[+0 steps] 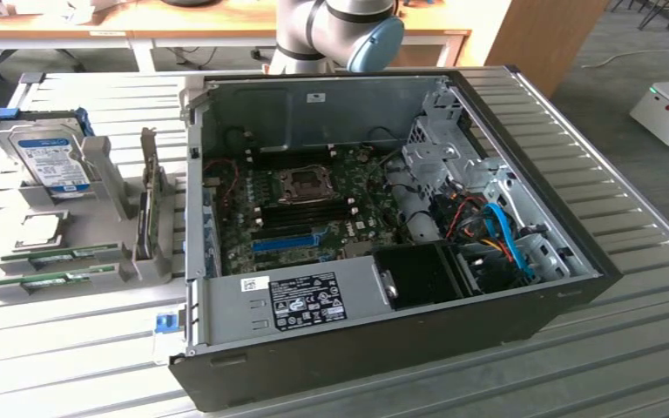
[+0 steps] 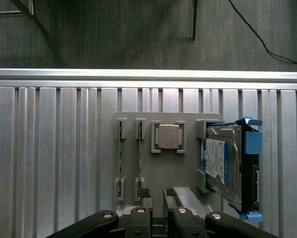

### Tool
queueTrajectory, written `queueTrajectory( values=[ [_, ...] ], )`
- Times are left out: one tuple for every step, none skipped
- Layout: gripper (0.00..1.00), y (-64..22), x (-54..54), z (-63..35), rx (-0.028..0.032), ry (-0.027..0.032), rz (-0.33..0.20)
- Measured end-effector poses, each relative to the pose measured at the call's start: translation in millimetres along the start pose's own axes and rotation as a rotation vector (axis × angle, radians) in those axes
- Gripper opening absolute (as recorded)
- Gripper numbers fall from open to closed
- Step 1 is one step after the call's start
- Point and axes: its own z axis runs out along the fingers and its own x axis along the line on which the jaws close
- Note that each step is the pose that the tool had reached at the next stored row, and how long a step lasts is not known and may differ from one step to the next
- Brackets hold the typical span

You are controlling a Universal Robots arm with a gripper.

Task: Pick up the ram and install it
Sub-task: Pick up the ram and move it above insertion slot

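Note:
Two ram sticks, thin green boards, stand on edge in slots of a grey holder. In the wrist view they are side by side, one ram and the other ram. In the exterior view the ram sticks lie at the exterior view's left, beside the open computer case. My gripper hangs high above the holder's edge, open, with nothing between its fingers. It is nearest the end of the second stick.
The holder also carries a square silver processor and a hard drive in a blue bracket. The case's motherboard lies exposed, with a blue slot. The arm's joints stand behind the case. All rests on a ribbed metal table.

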Motion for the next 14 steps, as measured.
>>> queueTrajectory(
  values=[
    [0.24,0.0,0.0,0.0,0.0,0.0,0.0],
    [0.24,0.0,0.0,0.0,0.0001,0.0,0.0],
    [0.24,0.0,0.0,0.0,0.0,0.0,0.0],
    [0.24,0.0,0.0,0.0,0.0,0.0,0.0],
    [0.24,0.0,0.0,0.0,0.0,0.0,0.0],
    [0.24,0.0,0.0,0.0,0.0,0.0,0.0],
    [0.24,0.0,0.0,0.0,0.0,0.0,0.0],
    [0.24,0.0,0.0,0.0,0.0,0.0,0.0],
    [0.24,0.0,0.0,0.0,0.0,0.0,0.0],
    [0.24,0.0,0.1,0.0,0.0,0.0,0.0],
    [0.24,0.0,0.4,0.0,0.0,0.0,0.0],
    [0.24,0.0,0.8,0.0,0.0,0.0,0.0],
    [0.24,-0.1,1.2,0.0,0.0001,-0.0001,0.0],
    [0.24,-0.1,1.7,0.0,0.0,0.0,0.0]
  ],
)
